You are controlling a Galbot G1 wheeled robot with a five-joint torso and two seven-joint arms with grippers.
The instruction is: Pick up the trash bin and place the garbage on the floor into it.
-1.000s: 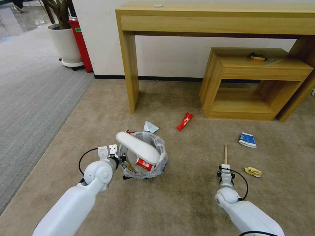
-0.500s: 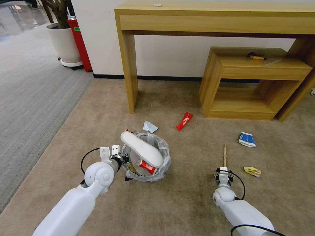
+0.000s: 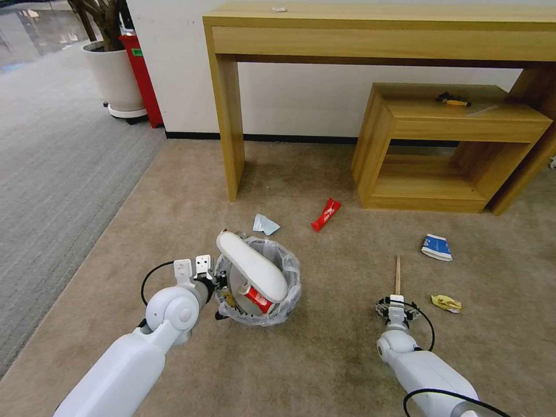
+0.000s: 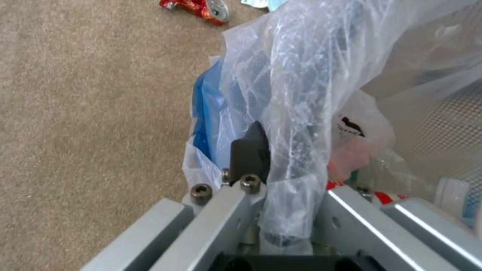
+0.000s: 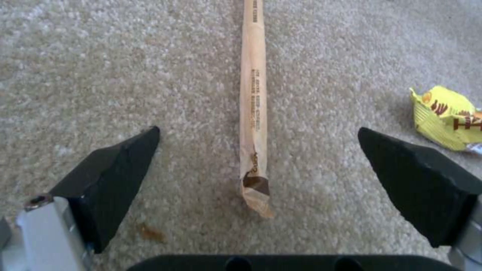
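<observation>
The trash bin (image 3: 284, 289), light grey with a crinkled plastic liner, stands tilted on the beige floor (image 3: 324, 359). A white slipper (image 3: 252, 266) lies across its mouth above a crushed red-white cup (image 3: 255, 295). My left gripper (image 3: 217, 286) is shut on the bin's bagged rim (image 4: 301, 94), with one black pad (image 4: 249, 150) against the liner. My right gripper (image 3: 397, 306) hovers open over the near end of the wooden stick (image 3: 398, 273), which lies between its fingertips (image 5: 110, 180). Other garbage on the carpet: a red wrapper (image 3: 326, 214), a blue-white carton (image 3: 437, 247), a yellow wrapper (image 3: 446, 303) and a pale scrap (image 3: 265, 224).
A tall wooden console table (image 3: 376, 29) stands against the wall, with a low wooden shelf unit (image 3: 452, 145) beneath it at the right. A white plant pot (image 3: 113, 75) and a red box (image 3: 139, 69) sit at the far left beside grey striped carpet (image 3: 58, 162).
The right gripper has moved down and its fingers have spread wider around the stick's near end. The left gripper and bin have edged a little to the right.
</observation>
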